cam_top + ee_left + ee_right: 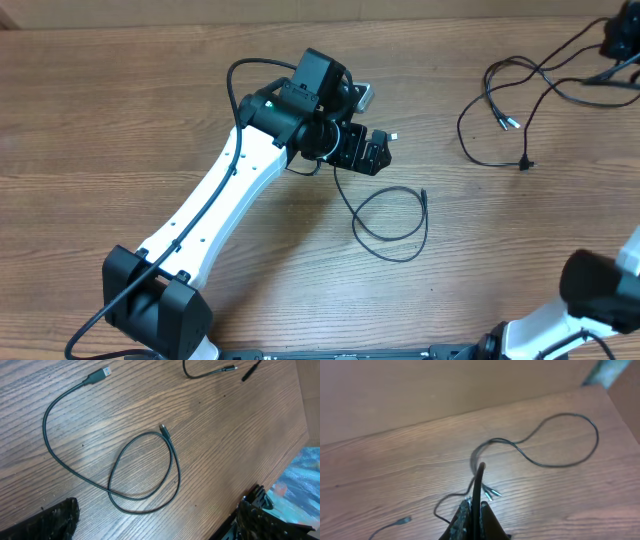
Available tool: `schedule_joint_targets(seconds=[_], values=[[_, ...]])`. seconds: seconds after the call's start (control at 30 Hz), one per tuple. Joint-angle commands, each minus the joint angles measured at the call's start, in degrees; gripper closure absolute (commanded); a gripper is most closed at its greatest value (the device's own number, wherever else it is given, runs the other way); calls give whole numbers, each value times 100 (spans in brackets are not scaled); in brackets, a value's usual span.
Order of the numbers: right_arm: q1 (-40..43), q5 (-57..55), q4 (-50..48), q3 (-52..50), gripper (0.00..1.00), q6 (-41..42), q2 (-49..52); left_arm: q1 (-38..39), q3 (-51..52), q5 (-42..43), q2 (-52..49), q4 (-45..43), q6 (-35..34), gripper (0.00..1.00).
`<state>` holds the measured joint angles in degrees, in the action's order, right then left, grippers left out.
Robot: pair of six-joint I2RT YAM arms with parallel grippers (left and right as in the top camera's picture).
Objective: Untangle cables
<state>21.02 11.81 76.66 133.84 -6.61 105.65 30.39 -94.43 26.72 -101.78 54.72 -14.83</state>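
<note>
The left arm [225, 190] reaches from the near-left corner across the wooden desk [110, 90] to its middle. The left hand [160, 505] points down above the desk with its fingers spread wide and nothing between them. Below it the looped cable [111, 491] lies flat, well apart from the others. It curls into a single loop that crosses itself once, with a silver USB plug [104, 371] at one end and a small plug [164, 429] at the other. The right hand [474, 505] is clamped shut on a black cord [479, 480] that rises from between its fingers. The other cables [520, 90] lie intertwined at the far right of the desk. Two silver-tipped plugs [495, 492] sit side by side just beyond that hand.
</note>
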Motion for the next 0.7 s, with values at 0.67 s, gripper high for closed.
schedule_joint_targets(seconds=[0.67], values=[[2114, 503, -1093, 107, 96, 87, 1370, -4, -59, -37, 63, 11, 90, 0]])
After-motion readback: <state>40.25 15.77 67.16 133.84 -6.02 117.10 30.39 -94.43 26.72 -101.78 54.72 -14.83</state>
